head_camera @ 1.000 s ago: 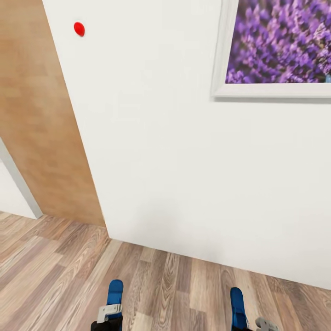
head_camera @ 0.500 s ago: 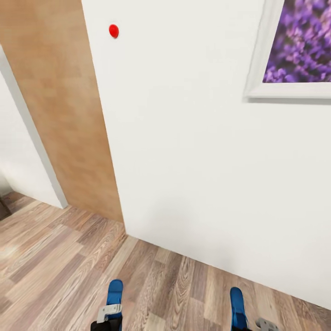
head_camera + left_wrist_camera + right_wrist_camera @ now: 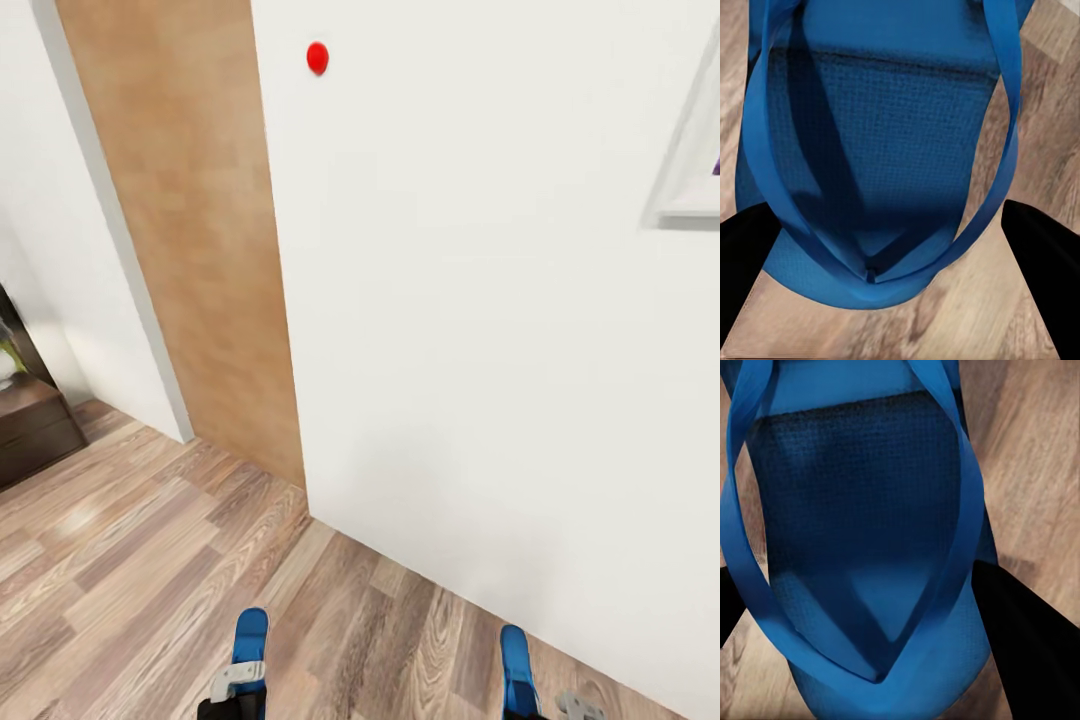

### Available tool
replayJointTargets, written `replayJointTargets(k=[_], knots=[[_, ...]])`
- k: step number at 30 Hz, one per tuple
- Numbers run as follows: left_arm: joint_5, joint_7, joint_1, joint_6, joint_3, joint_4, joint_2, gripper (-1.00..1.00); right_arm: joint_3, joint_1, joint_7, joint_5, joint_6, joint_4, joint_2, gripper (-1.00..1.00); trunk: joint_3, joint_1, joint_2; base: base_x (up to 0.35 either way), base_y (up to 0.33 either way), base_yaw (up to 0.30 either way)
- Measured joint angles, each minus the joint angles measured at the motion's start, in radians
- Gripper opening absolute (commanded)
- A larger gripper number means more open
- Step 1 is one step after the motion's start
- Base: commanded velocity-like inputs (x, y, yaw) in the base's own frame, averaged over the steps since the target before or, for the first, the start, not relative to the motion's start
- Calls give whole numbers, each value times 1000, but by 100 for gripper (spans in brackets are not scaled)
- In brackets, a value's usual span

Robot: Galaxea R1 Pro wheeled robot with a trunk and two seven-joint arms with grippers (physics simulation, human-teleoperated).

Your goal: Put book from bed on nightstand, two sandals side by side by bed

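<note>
1. Blue foam first: left end effector (image 3: 236, 690) at the bottom edge of the head view, pinching a blue sandal (image 3: 250, 636) that sticks out forward over the floor. In the left wrist view the left sandal (image 3: 881, 157) sits between the two black fingers (image 3: 1042, 259), straps and sole facing the camera, planks behind it.
2. Right end effector (image 3: 560, 708) at the bottom edge too, mostly cut off. It grips the second sandal (image 3: 515, 668), also pointing forward. Right wrist view: that sandal (image 3: 862, 547) lies between dark fingers (image 3: 1020, 637), with the strap V meeting near the sole's rounded end.
3. The two sandals are well apart, one per arm, roughly parallel, both off the floor as far as I can tell.
4. Wood-plank floor (image 3: 140, 560), light brown and grey-brown, runs from the end effectors to the wall.
5. White wall (image 3: 480, 330) straight ahead and near; its base cuts diagonally across the floor.
6. Red round dot (image 3: 317, 57) high on that wall, close to its left edge.
7. White picture frame (image 3: 690, 165) on the wall at the right edge, cropped, with a sliver of purple inside.
8. Light-brown door panel (image 3: 195, 220) left of the wall, reaching down to the floor.
9. Further left, another white wall section (image 3: 70, 270).
10. Far left edge: dark brown low cabinet (image 3: 30, 425) with drawer fronts, partly cropped. Something pale and greenish sits on top; too cut off to identify.
</note>
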Motion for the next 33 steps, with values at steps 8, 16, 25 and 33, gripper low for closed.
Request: replayJointTargets(k=[8, 16, 25, 33], knots=[[0, 0, 0, -1, 0, 0, 1, -100, 0, 0, 0, 0, 0, 0, 1, -100, 0, 0, 0, 7, 0, 289], [0, 0, 0, -1, 0, 0, 1, -100, 0, 0, 0, 0, 0, 0, 1, -100, 0, 0, 0, 0, 0, 289], [0, 0, 0, -1, 0, 0, 1, -100, 0, 0, 0, 0, 0, 0, 1, -100, 0, 0, 0, 0, 0, 289], [0, 0, 0, -1, 0, 0, 0, -100, 1, 0, 0, 0, 0, 0, 1, -100, 0, 0, 0, 0, 0, 289]])
